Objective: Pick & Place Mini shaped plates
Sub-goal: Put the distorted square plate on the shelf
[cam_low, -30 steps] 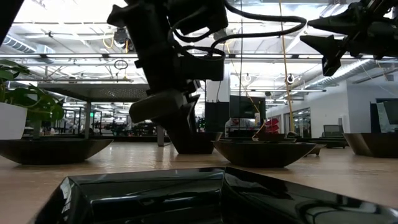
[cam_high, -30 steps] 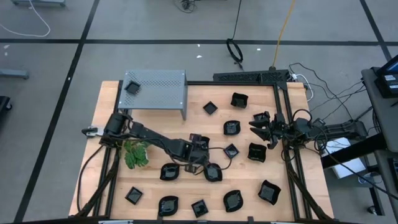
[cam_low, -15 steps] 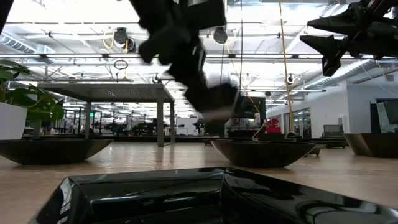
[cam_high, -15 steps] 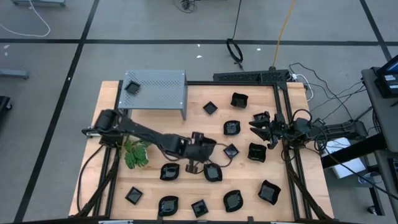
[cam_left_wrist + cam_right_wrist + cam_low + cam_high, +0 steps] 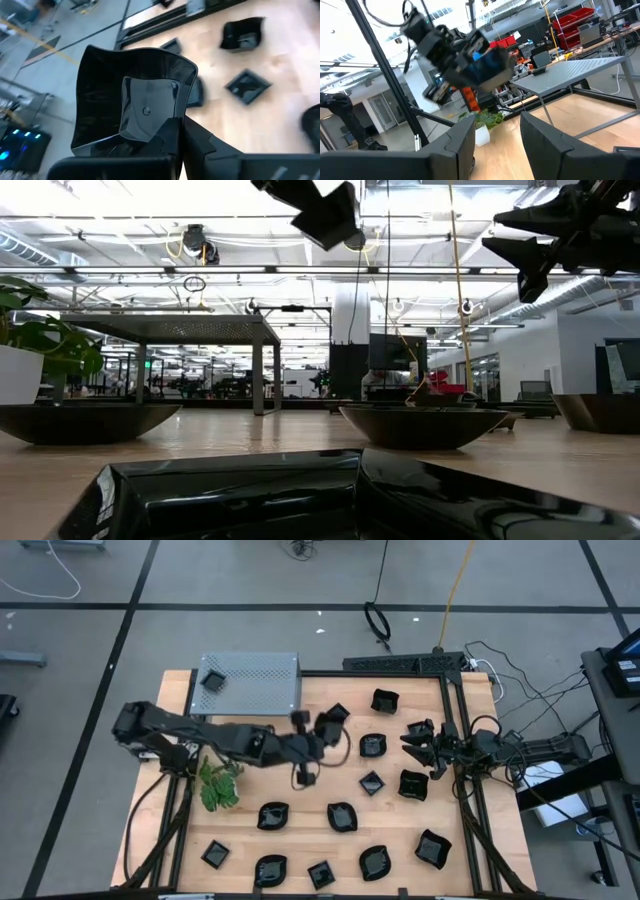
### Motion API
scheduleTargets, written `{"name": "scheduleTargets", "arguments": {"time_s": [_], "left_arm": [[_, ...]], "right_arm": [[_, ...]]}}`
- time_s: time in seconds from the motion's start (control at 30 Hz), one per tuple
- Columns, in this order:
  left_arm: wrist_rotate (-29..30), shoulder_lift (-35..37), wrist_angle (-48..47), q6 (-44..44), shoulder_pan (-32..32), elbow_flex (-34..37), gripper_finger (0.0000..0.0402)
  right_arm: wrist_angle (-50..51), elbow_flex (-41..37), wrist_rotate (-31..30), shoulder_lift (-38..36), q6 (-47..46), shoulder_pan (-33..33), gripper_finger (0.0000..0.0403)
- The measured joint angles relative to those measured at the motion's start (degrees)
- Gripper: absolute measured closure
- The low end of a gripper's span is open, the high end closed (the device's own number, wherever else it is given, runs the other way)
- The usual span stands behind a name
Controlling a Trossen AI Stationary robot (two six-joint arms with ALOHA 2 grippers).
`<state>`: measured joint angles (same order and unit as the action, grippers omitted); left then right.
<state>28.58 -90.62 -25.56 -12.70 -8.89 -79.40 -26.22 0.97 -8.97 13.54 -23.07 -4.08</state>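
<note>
Several mini shaped plates, small glossy black dishes, lie flat on the wooden table [image 5: 400, 830], among them one [image 5: 342, 817] near the middle. My left gripper [image 5: 318, 732] hangs high above the table's middle, shut on one black plate [image 5: 145, 105], which also shows at the top of the low view [image 5: 330, 215] and in the right wrist view [image 5: 487, 65]. My right gripper [image 5: 408, 740] waits at the right side, open and with nothing between its fingers [image 5: 465, 142]. My left gripper pinches the plate's rim [image 5: 165, 127] at one side, with one finger on the dish's inner face and the other behind its wall. The plate is lifted clear of the table and tilted, its hollow turned toward the wrist.
A grey perforated shelf [image 5: 250, 685] stands at the far left with one plate [image 5: 212, 680] on top. A green leafy plant [image 5: 218, 785] sits at the left under my left arm. Black frame rails [image 5: 465, 800] run along the right side.
My left gripper has taken a plate from the table's middle and risen steeply with it, moving toward the far edge and tipping up from pointing down. The plate has been lifted clear of the table. My right gripper has kept still.
</note>
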Motion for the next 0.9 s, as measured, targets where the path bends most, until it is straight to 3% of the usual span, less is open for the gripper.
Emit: {"name": "scheduleTargets", "arguments": {"time_s": [0.4, 0.9], "left_arm": [[-0.1, 7.5, -19.3, 2.8, 12.4, 0.0, 0.0398], [-0.2, 8.2, -42.5, 4.5, 29.2, 0.0, 0.0391]], "right_arm": [[0.0, 0.0, 0.0, 0.0, 0.0, 0.0, 0.0259], [0.0, 0.0, 0.0, 0.0, 0.0, 0.0, 0.0259]]}}
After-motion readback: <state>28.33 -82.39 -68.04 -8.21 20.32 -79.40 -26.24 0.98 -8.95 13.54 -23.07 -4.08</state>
